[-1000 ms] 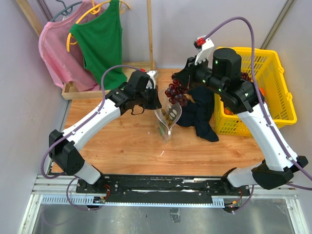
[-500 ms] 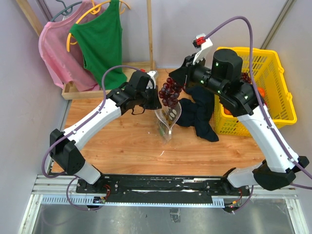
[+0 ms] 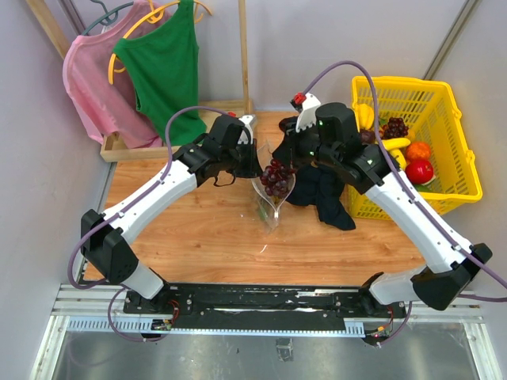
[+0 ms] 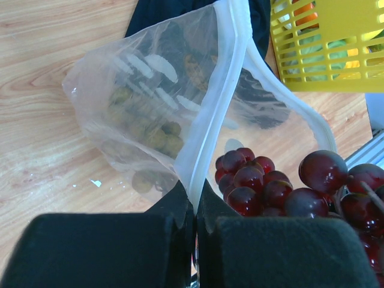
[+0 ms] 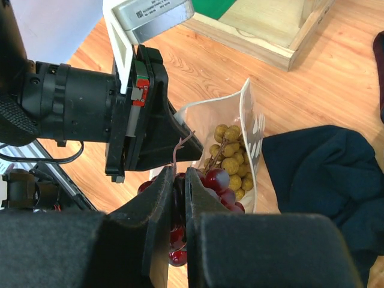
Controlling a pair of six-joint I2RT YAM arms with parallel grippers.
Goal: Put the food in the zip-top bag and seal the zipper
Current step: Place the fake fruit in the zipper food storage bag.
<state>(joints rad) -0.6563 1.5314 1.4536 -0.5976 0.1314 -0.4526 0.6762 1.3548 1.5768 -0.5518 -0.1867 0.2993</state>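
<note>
The clear zip-top bag (image 3: 272, 203) stands open on the wooden table with a tan longan cluster (image 5: 231, 157) inside. My left gripper (image 3: 257, 168) is shut on the bag's zipper strip (image 4: 223, 96) and holds the mouth open. My right gripper (image 5: 181, 175) is shut on the stem of the dark red grapes (image 3: 276, 176). The bunch hangs at the bag's mouth, right beside the left fingers. The grapes also show in the left wrist view (image 4: 270, 186), between the two sides of the mouth. A banana (image 3: 394, 145) and a red apple (image 3: 420, 171) lie in the basket.
A yellow lattice basket (image 3: 455, 188) at the right holds more fruit, with another grape bunch (image 3: 394, 127). A dark navy cloth (image 3: 326, 194) lies between bag and basket. A wooden tray (image 3: 119, 149) with pink and green tops on hangers stands at the back left.
My right gripper has carried the grapes down and to the left, from above the cloth to the bag's mouth. The left gripper has kept its hold on the bag.
</note>
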